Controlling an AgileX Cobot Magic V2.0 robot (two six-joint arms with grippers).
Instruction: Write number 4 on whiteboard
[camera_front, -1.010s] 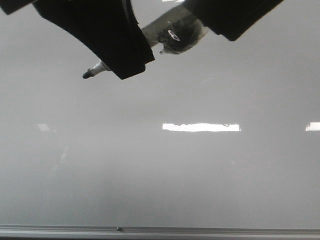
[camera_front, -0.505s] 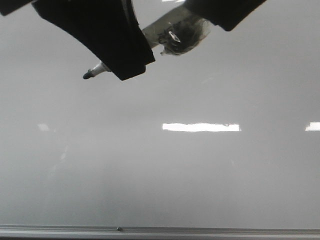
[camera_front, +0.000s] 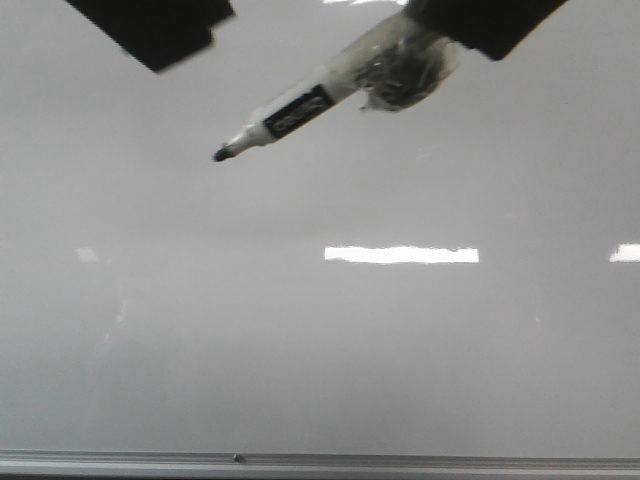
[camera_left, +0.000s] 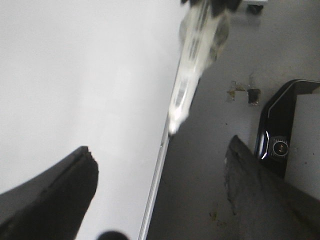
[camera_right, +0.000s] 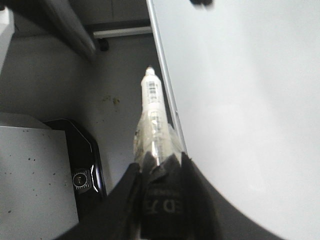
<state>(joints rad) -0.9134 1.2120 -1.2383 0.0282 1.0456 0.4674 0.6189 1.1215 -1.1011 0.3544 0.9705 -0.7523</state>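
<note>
Between the earlier frames and this one, the left claw (camera_front: 160, 25) had withdrawn toward the upper left of the front view, uncovering the marker (camera_front: 300, 108) it had been masking; the pen's full barrel and label had become visible, and its dark tip (camera_front: 221, 154) had shifted slightly rightward. In the left wrist view the left claw (camera_left: 160, 185) stood spread, its two dark fingers (camera_left: 55, 195) well apart with nothing between them. The right claw (camera_right: 160, 192) was pinching the taped rear end of the marker, as the right wrist view showed, with the barrel projecting beyond the fingers and lying over the frame strip of the whiteboard (camera_right: 240, 100). In the front view the whiteboard (camera_front: 320, 360) filled the frame, its grey strip along the lower edge, and bore only bright light reflections; no stroke of the number 4 was visible anywhere on it. Whether the tip touched the surface could not be told. By judgement, the pen had passed wholly to the right arm and writing had not yet begun; the next move would call for bringing the tip onto the board.
</note>
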